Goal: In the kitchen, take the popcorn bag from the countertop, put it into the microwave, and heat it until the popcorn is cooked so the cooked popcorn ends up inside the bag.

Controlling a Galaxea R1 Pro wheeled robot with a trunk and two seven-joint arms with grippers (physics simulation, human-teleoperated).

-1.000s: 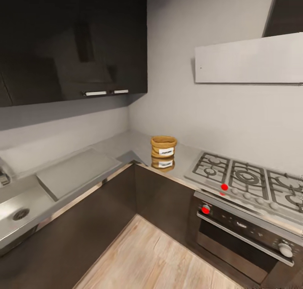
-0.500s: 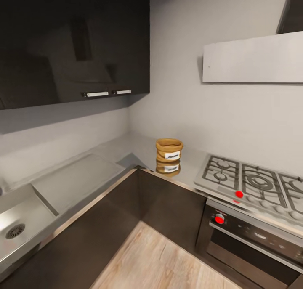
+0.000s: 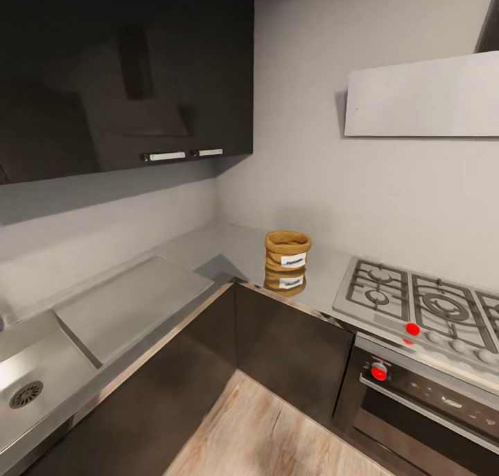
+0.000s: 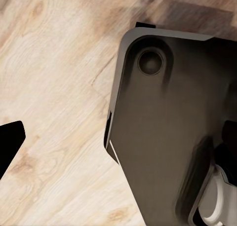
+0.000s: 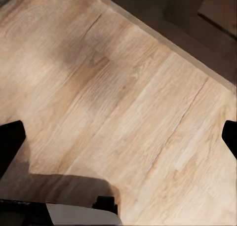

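The popcorn bag (image 3: 287,251), a small tan sack with a rolled rim and a white label, stands upright on the grey steel countertop (image 3: 229,244) near the inner corner, mirrored in the steel. Popcorn inside it is hidden. The microwave is out of view. My left gripper (image 4: 118,142) hangs open over the wooden floor beside the robot's dark base (image 4: 168,137), holding nothing. My right gripper (image 5: 118,137) is open too, its dark fingertips (image 5: 10,142) wide apart above bare floorboards. Both are far from the bag.
A steel gas hob (image 3: 416,303) lies right of the bag, over a black oven with red knobs (image 3: 378,372). A sink (image 3: 28,393) and draining board (image 3: 132,303) occupy the left run. Dark wall cabinets (image 3: 125,67) and a pale hood (image 3: 423,102) hang above. Wooden floor (image 3: 277,434) fills the corner.
The head camera has moved, so the whole kitchen picture has shifted rightward and the corner looks slightly nearer. The bag and everything else on the counter stay where they were.
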